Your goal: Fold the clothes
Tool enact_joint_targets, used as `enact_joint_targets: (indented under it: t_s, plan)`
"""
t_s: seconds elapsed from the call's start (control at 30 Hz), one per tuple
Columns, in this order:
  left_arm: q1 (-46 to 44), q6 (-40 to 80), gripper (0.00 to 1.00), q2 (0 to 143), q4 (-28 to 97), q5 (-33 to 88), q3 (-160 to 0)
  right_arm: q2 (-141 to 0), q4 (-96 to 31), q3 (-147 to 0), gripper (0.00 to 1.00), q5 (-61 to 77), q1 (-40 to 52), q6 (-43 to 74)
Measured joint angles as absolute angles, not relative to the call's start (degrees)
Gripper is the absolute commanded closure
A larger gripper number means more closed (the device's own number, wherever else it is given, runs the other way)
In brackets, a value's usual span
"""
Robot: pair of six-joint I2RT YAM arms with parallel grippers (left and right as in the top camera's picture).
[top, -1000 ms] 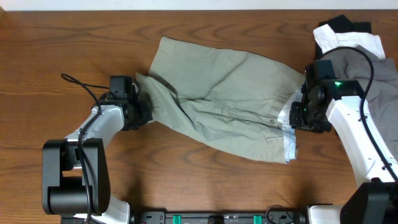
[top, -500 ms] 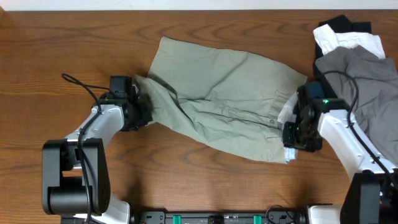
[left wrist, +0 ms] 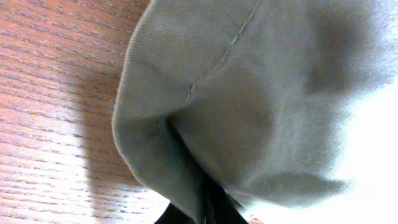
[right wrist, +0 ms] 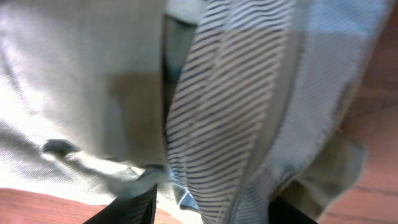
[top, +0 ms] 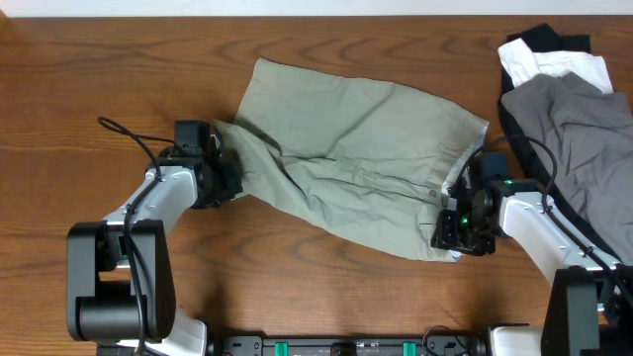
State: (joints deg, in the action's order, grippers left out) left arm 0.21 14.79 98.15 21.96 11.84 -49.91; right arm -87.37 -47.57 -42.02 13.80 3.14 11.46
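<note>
Shorts (top: 356,168) of light khaki-green lie spread flat at mid-table (top: 99,59), legs toward the left and waistband toward the right. Left gripper (top: 226,168) sits at the leg-hem edge; its wrist view shows the cloth (left wrist: 261,93) gathered and pinched between pressed-together fingers (left wrist: 208,211). Right gripper (top: 450,222) rests on the lower waistband corner, its fingers (right wrist: 127,205) spread to either side of the striped inner lining (right wrist: 230,118). Slate-grey garment (top: 584,138), white garment (top: 559,67) and black garment (top: 549,40) lie heaped at the far right.
</note>
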Motion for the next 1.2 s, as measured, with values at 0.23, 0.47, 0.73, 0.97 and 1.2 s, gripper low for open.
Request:
enact_joint_targets:
  t_s: [0.23, 0.47, 0.73, 0.97, 1.2]
  plan:
    - [0.21, 14.79, 0.94, 98.15, 21.85, 11.84, -49.91, -87.37, -47.27, -42.02, 0.56, 15.29, 3.14, 7.99]
    - [0.21, 14.79, 0.94, 98.15, 21.91, 11.84, -49.91, -87.37, -48.56, -42.02, 0.99, 15.79, 3.14, 6.72]
    - [0.21, 14.79, 0.94, 96.73, 27.99, 13.37, -50.11, -87.37, -46.78, -42.89, 0.99, 20.21, 2.92, 6.83]
    - [0.38, 14.72, 0.94, 82.81, 36.34, 13.98, -52.6, -86.94, -53.39, -60.4, 0.99, 26.74, -1.43, 6.11]
    - [4.69, 14.72, 0.94, 66.11, 38.0, 14.44, -56.42, -85.06, -59.75, -76.18, 0.99, 26.22, -5.06, 5.76]
